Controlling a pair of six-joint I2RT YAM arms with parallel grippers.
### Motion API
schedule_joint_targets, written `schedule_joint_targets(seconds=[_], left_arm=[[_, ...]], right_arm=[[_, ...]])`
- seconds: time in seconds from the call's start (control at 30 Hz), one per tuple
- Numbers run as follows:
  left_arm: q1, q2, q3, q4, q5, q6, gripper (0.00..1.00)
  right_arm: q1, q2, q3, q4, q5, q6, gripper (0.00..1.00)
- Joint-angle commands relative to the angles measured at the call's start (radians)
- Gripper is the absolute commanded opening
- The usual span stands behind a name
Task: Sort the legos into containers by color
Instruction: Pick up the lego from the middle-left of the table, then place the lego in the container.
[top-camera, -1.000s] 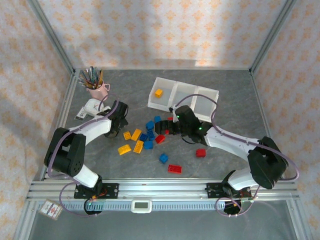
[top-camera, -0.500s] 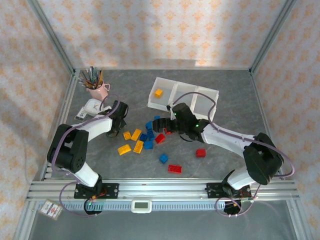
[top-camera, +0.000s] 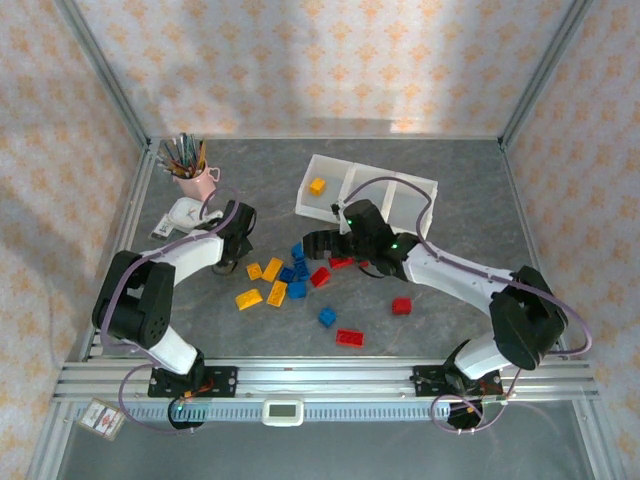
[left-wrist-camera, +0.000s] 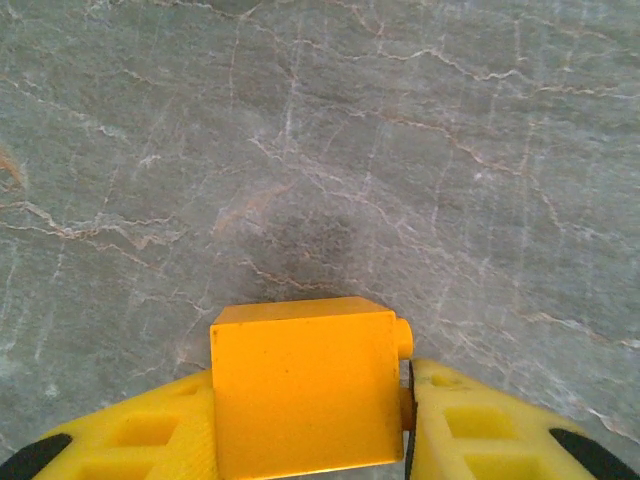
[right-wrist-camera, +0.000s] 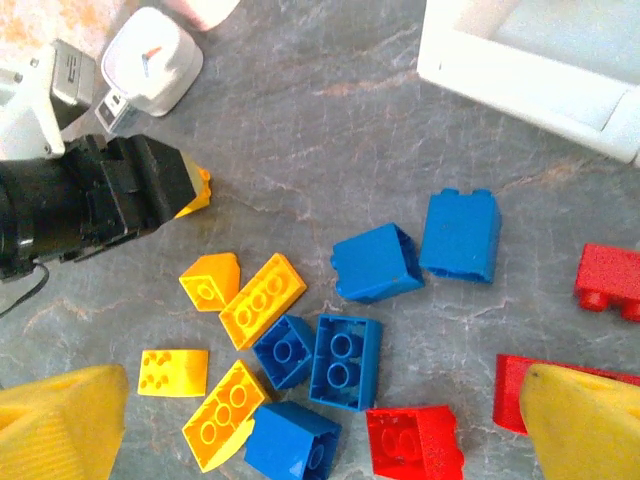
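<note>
— What is your left gripper (left-wrist-camera: 312, 378) doing?

— It is clamping a yellow-orange brick (left-wrist-camera: 300, 395). You are seeing one yellow finger pressing each side of it, with the studs pointing toward the right-hand finger. The gray table (left-wrist-camera: 300, 150) is lying just past the fingertips. I cannot tell whether the brick is touching it.

— And the loose pile?

— It is lying under your right gripper (right-wrist-camera: 322, 385). That one is hanging wide open, with nothing between its fingers (right-wrist-camera: 60, 425). The other yellow-orange bricks (right-wrist-camera: 262, 300) are sitting toward its left finger. The blue bricks (right-wrist-camera: 345, 360) are clustering between the two fingers. The red bricks (right-wrist-camera: 415, 440) are sitting by its right finger.

— Where is the tray (right-wrist-camera: 520, 90) sitting?

— Ahead of the right gripper and off to its right, close to the pile. From above, one orange brick (top-camera: 317, 185) is lying in the tray's left compartment.
</note>
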Motion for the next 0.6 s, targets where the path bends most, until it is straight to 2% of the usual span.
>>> schedule_joint_targets(seconds=[0.0, 0.17, 0.3, 0.57], left_arm=[[-0.021, -0.062, 0.065, -0.033, 0.023, 0.011, 0.36], [-0.116, -0.088, 0.169, -0.063, 0.005, -0.001, 0.36], [-0.2, -0.046, 0.284, -0.051, 0.005, -0.004, 0.36], [-0.286, 0.205, 0.596, -0.024, 0.028, 0.042, 0.36]], right_arm=[[-0.031, -0.074, 0.023, -0.039, 0.062, -0.019, 1.0], [-0.096, -0.139, 0.014, -0.077, 0.107, -0.037, 1.0], [-0.158, -0.17, 0.006, -0.108, 0.157, -0.043, 1.0], [-0.281, -0.166, 0.003, -0.081, 0.128, -0.043, 1.0]])
